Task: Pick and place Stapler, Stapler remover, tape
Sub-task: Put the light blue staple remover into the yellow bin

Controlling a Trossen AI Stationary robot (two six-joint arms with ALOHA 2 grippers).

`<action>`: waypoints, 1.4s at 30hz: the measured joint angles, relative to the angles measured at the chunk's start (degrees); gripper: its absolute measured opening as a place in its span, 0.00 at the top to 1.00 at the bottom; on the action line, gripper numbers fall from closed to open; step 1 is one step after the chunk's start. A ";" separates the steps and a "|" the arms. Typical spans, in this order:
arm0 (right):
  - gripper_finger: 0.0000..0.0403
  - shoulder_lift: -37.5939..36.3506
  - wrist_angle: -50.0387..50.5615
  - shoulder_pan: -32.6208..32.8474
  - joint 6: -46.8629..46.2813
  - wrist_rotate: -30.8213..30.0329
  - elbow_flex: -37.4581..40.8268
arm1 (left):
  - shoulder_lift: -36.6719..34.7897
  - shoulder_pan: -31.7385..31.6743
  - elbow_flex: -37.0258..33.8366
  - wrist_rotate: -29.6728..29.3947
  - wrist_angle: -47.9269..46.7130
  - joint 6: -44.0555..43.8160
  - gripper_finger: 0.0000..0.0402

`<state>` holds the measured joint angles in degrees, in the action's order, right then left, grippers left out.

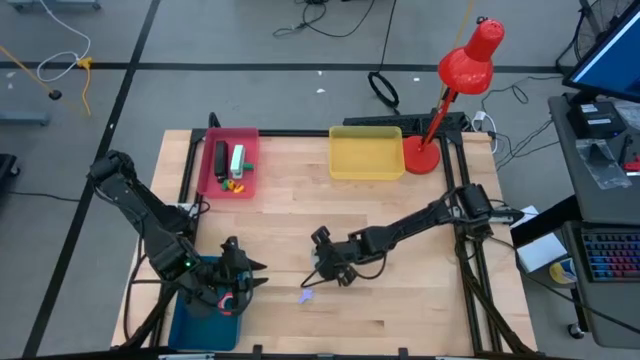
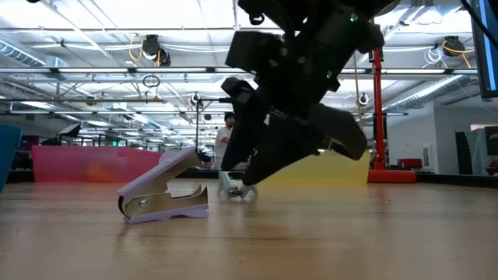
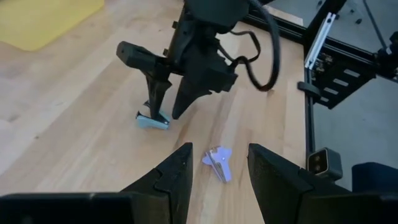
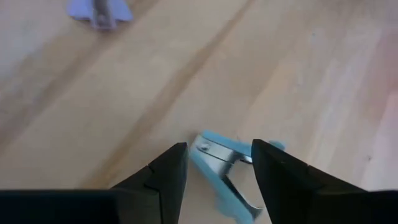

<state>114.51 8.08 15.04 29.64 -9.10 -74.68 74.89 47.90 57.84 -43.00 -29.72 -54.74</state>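
High view: on the wooden table [image 1: 400, 300], the right gripper [image 1: 322, 268] is lowered well in front of the yellow tray [image 1: 366, 155]; the left gripper [image 1: 240, 280] hangs over the blue tray [image 1: 205, 320], fingers apart.

Low view: a lilac staple remover [image 2: 165, 194] lies beside the right gripper, with warehouse ceiling lights behind.

Right wrist view: parted fingers straddle a light-blue staple remover [image 4: 221, 163].

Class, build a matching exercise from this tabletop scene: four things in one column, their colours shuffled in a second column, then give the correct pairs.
Things:
1. desk lamp
2. empty tray beside the lamp
3. staple remover between the right gripper's fingers
4. staple remover lying alone on the table

Colours:
A. lilac
B. red
C. light blue
D. yellow

Pairs: 1-B, 2-D, 3-C, 4-A
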 joint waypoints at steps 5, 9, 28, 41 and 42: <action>0.57 -0.04 1.79 -0.17 -1.63 0.07 -0.04 | 0.00 0.00 0.00 0.54 0.01 0.00 0.62; 0.60 -0.04 4.00 -0.72 -1.94 -0.17 -0.04 | 0.00 0.00 0.00 0.54 0.02 -0.02 0.62; 0.80 3.22 2.64 -2.61 -2.85 -2.85 -0.09 | 0.00 0.00 0.00 0.51 0.04 0.29 0.62; 0.90 -5.04 7.06 -2.11 -2.32 -10.19 0.33 | 0.00 0.00 0.00 0.50 0.34 0.41 0.62; 0.90 -6.65 7.62 -2.17 -1.76 -13.34 0.16 | 0.00 0.00 0.00 0.50 0.35 0.45 0.62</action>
<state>107.87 15.70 12.87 27.89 -22.44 -74.52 74.89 47.90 57.84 -42.50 -29.36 -54.28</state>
